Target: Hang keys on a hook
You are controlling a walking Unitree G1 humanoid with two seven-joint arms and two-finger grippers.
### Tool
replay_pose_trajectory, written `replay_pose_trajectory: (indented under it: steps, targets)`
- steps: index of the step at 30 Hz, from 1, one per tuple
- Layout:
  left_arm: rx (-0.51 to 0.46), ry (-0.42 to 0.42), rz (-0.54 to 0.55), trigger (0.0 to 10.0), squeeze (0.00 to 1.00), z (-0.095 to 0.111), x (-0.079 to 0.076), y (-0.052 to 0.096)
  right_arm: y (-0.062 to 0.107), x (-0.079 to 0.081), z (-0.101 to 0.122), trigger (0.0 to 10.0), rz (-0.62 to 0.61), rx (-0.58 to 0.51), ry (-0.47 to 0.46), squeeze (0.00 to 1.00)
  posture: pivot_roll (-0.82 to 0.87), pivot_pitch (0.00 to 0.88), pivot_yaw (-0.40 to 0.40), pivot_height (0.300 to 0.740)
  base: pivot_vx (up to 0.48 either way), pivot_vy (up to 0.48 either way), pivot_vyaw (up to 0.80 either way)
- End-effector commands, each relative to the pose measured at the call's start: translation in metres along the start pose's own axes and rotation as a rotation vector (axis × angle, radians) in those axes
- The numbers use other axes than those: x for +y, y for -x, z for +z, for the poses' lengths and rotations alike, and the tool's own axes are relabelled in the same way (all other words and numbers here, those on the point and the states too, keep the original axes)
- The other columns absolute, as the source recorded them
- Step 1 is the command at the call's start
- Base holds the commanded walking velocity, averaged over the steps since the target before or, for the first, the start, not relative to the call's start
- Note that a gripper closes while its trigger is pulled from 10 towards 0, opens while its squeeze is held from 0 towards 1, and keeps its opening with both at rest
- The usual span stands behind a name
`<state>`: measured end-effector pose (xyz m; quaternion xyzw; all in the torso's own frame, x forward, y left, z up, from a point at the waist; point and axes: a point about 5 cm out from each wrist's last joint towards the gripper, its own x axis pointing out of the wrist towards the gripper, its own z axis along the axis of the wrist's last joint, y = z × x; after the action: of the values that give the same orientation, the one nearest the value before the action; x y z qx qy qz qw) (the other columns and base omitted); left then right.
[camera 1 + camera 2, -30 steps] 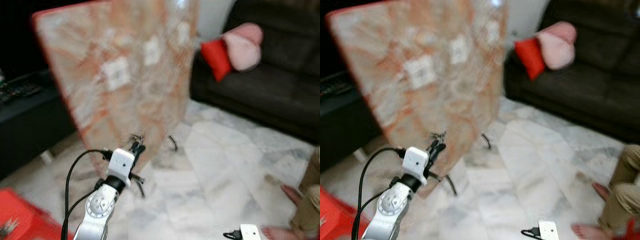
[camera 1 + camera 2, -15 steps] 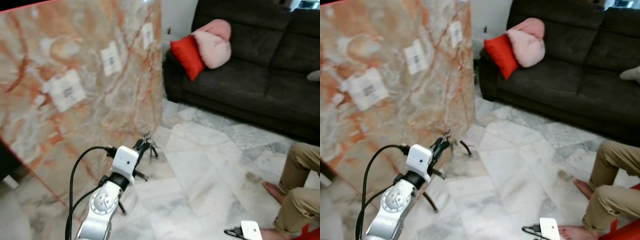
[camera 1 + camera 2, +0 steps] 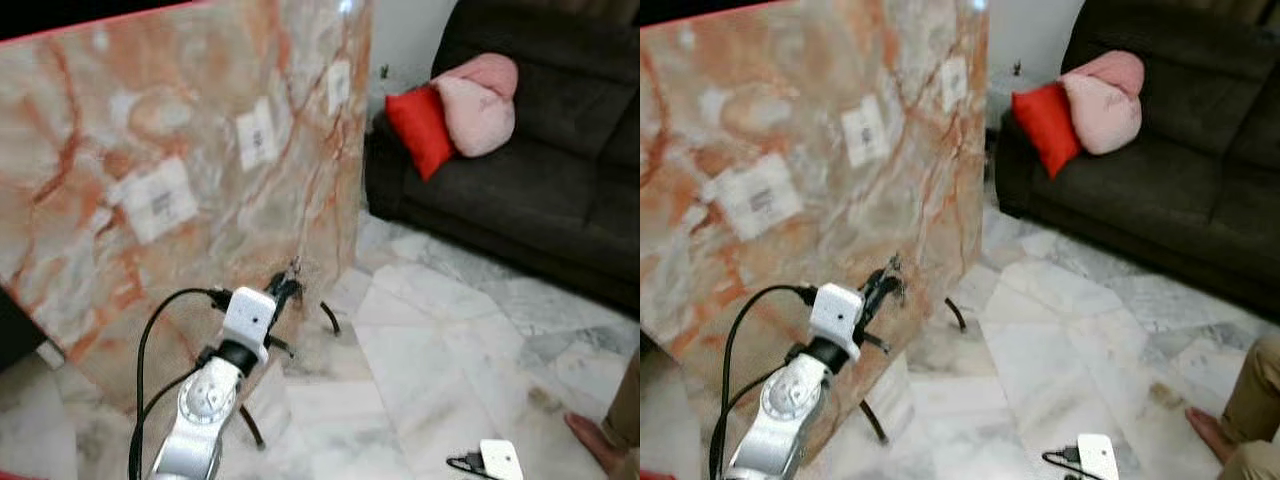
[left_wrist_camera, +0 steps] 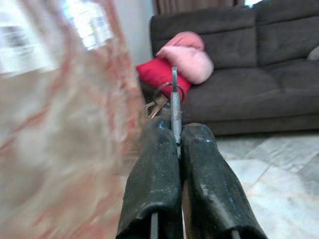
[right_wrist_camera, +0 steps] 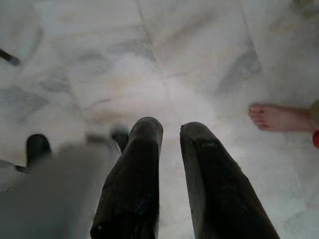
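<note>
Pale marble floor (image 3: 450,350). On it stand a marbled board (image 3: 180,190) on black legs and a dark sofa (image 3: 540,190). A bare foot (image 5: 279,117) rests there too.

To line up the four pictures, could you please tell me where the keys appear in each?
Left eye view: keys, in the left end effector, against the marble panel.
Right eye view, same spot.
Left wrist view, between the fingers.
Right wrist view: marble floor.
Shared landmark: red cushion.

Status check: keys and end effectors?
Left end effector shut on keys, held up beside marble panel. Right end effector open, idle over floor. No hook visible; path unobstructed.
</note>
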<state>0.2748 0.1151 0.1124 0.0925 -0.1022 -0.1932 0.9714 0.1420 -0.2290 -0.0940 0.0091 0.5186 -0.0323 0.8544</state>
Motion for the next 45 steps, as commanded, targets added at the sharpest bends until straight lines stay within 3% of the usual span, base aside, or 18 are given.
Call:
replay_pose_trajectory:
  steps: [1, 7, 19, 32, 45]
  targets:
    - [-0.029, 0.001, -0.019, 10.0, 0.00, 0.007, -0.004, -0.004, 0.000, -0.003, 0.007, 10.0, -0.004, -0.017, 0.014, 0.00, 0.09, 0.000, -0.075, 0.740, 0.341, 0.000, 0.46]
    - [-0.035, 0.004, -0.019, 10.0, 0.00, 0.008, -0.004, -0.005, 0.000, -0.003, 0.007, 10.0, 0.003, -0.018, 0.019, 0.00, 0.09, 0.000, -0.075, 0.740, 0.340, 0.000, 0.80]
    - [-0.040, 0.026, -0.020, 10.0, 0.00, 0.008, -0.006, -0.004, 0.000, -0.003, 0.006, 10.0, 0.009, -0.016, 0.011, 0.00, 0.09, 0.000, -0.076, 0.740, 0.000, 0.000, 0.79]
    - [-0.054, 0.039, -0.034, 10.0, 0.00, 0.011, -0.006, -0.001, 0.000, -0.002, 0.007, 10.0, 0.011, -0.023, -0.001, 0.00, 0.09, 0.000, -0.075, 0.740, 0.000, 0.000, 0.00]
    - [-0.121, 0.046, 0.028, 10.0, 0.00, 0.034, 0.009, -0.011, 0.000, -0.001, 0.007, 10.0, 0.012, -0.021, 0.002, 0.00, 0.09, 0.000, -0.072, 0.740, 0.000, 0.000, 0.00]
